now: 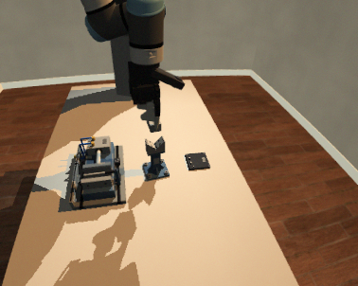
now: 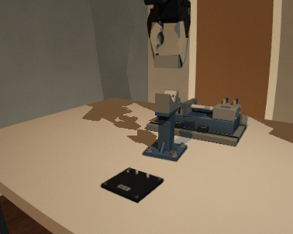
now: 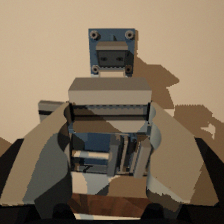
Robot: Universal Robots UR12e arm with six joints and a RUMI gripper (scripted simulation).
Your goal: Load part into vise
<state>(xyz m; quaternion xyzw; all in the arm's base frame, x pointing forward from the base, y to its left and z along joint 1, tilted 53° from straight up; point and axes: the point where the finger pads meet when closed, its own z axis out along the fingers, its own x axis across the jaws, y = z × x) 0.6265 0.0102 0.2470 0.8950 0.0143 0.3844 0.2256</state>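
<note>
The part is a grey block, held by its ends between the two fingers. A long dark groove on it faces the wrist camera. My gripper is shut on it, above the V-block and clear of it. The V-block stands on a blue post, its V empty. The vise stands beside it, jaws apart. Between the fingers in the wrist view show its rod and jaws. The low bars and work stop cannot be made out clearly.
The black infeed plate lies on the far side of the V-block from the vise, with nothing on it but small pins. The air cylinder with blue and yellow fittings rises at one end of the vise.
</note>
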